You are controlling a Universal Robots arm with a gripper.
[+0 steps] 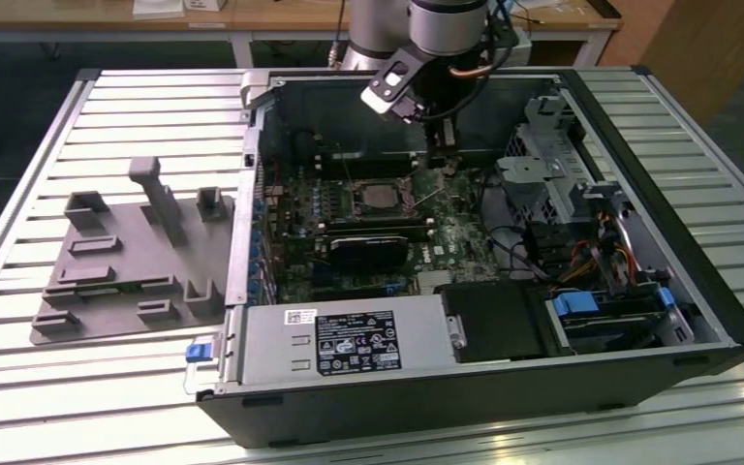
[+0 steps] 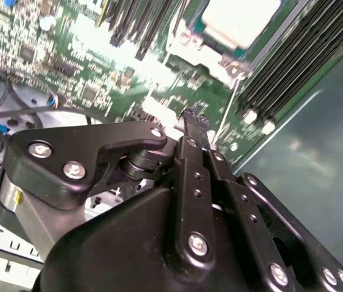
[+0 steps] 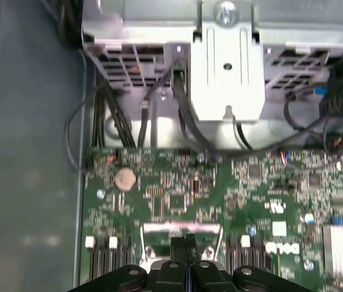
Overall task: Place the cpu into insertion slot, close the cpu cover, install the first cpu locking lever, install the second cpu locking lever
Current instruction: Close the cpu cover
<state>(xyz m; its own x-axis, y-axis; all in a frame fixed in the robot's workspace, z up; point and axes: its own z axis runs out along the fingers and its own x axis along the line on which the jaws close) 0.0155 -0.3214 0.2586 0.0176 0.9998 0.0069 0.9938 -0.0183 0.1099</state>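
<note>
The cpu point(image 1: 379, 197) lies flat in the insertion slot on the green board, its pale top point(image 2: 239, 18) showing through the window of the cpu cover point(image 2: 188, 41), which lies down around it. My gripper point(image 1: 444, 163) hangs just to the exterior view's right of the socket. Its fingers are shut together with nothing between them, seen in both wrist views point(image 2: 193, 117) point(image 3: 190, 241). A thin wire locking lever point(image 2: 225, 118) runs close beside the fingertips and stands up off the board point(image 1: 434, 197). The slot itself is hidden under the chip.
The open computer case point(image 1: 682, 232) lies on a slatted table. A black card point(image 1: 372, 250) sits in front of the socket, a power supply point(image 1: 346, 344) nearer still, and a drive cage point(image 1: 553, 145) with cables to the right. A grey fixture plate point(image 1: 127, 262) lies outside.
</note>
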